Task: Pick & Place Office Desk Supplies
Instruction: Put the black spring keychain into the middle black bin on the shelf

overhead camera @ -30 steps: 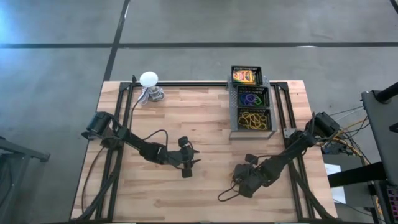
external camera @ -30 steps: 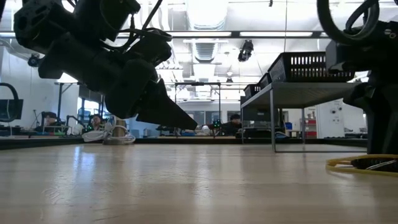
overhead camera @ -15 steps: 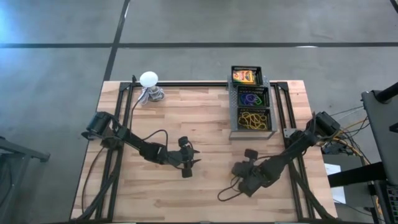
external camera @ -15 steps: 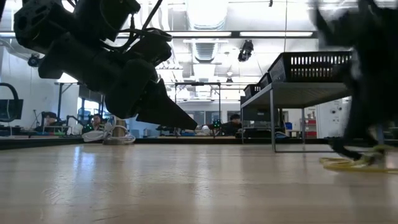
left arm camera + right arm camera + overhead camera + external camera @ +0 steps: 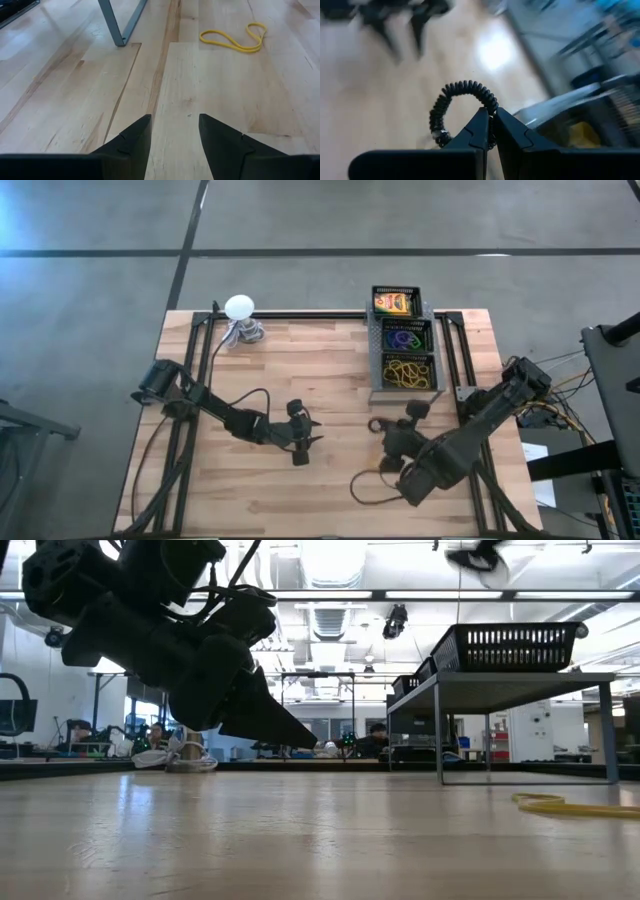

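Pale wood table carries a yellow rubber band; right gripper pinches a black coiled ring; left gripper hovers parted.

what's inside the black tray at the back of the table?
Black tray, three compartments: a yellow-and-green box farthest back, coloured rings in the middle, yellow rubber bands nearest. Anything beneath those is covered.

A black coiled ring hangs pinched in the closed right gripper. A thin yellow rubber band lies flat, looped, on the bench, at the gripper's seven o'clock.
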